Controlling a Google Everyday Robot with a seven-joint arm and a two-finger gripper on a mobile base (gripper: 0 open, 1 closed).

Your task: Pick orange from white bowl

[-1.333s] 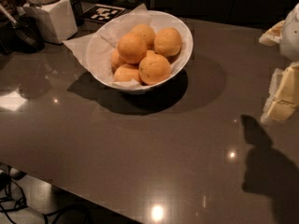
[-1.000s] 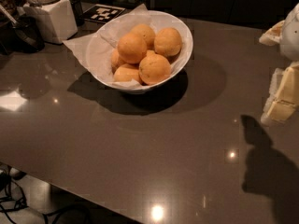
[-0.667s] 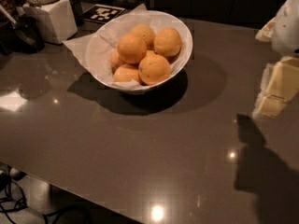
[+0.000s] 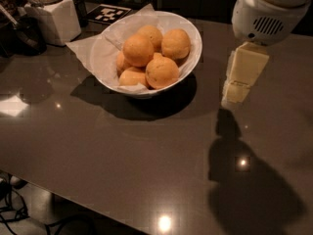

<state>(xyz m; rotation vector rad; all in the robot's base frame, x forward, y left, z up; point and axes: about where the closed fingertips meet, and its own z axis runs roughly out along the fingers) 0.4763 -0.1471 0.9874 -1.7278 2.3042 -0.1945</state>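
A white bowl (image 4: 191, 58) lined with crumpled white paper stands on the dark table at upper centre. It holds several oranges; one orange (image 4: 162, 72) lies at the front right of the pile and another (image 4: 138, 50) on top. My gripper (image 4: 237, 86) hangs from the white arm at the upper right, just to the right of the bowl and above the table. It holds nothing that I can see.
A white square jar (image 4: 53, 14) with a stacked lid stands at the back left, next to a dark object (image 4: 27, 33). A black-and-white marker tag (image 4: 108, 13) lies behind the bowl. The table's front edge (image 4: 98, 207) runs across the lower left.
My gripper and arm have moved left from the right edge toward the bowl, and their shadow on the table moved with them. The bowl and oranges have not moved.
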